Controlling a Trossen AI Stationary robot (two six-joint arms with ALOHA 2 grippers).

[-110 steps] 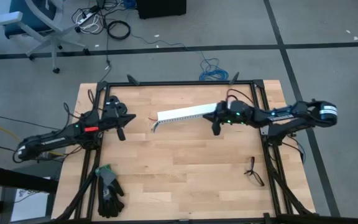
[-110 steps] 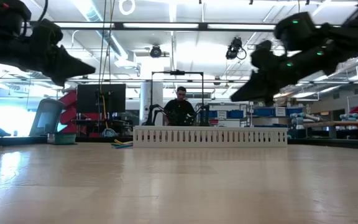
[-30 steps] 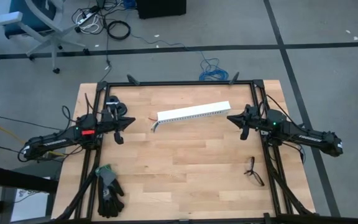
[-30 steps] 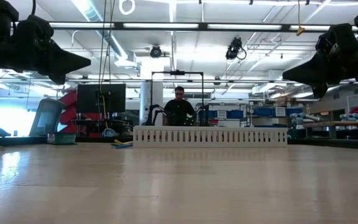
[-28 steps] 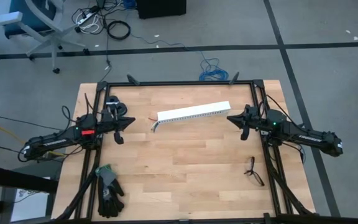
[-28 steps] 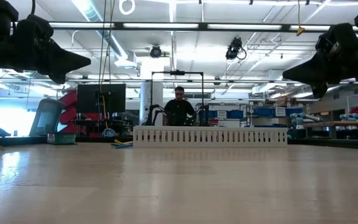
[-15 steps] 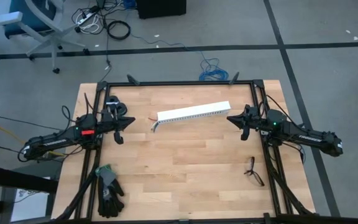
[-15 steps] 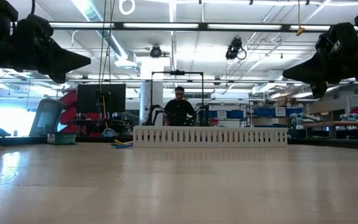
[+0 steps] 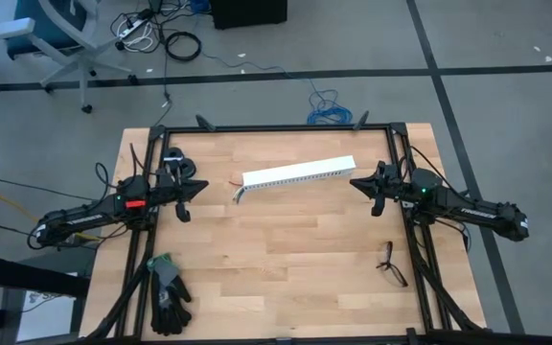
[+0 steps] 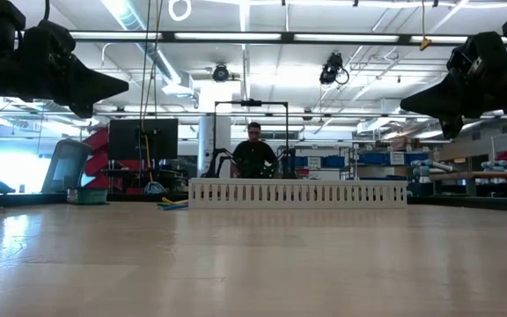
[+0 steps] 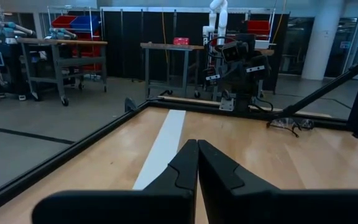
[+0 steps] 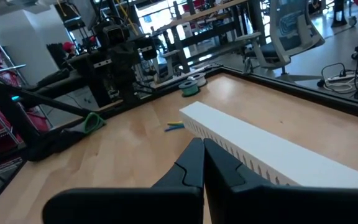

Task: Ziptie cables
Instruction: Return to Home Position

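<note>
The cables show only as a few thin coloured wire ends (image 9: 238, 192) poking out on the table at the left end of a long white slotted strip (image 9: 298, 172); the low view shows those wire ends (image 10: 172, 204) too. The ziptie is not in view. My left gripper (image 9: 205, 183) hovers shut above the table's left side, pointing level toward the strip's left end. My right gripper (image 9: 354, 181) hovers shut above the right side, just off the strip's right end. Neither touches anything.
Dark-framed spectacles (image 9: 389, 264) lie near the right edge, and black gloves (image 9: 168, 292) at the near left corner. A small roll (image 9: 172, 158) sits by the left arm. A black frame (image 9: 276, 127) rims the table. A person (image 10: 253, 151) sits beyond the far edge.
</note>
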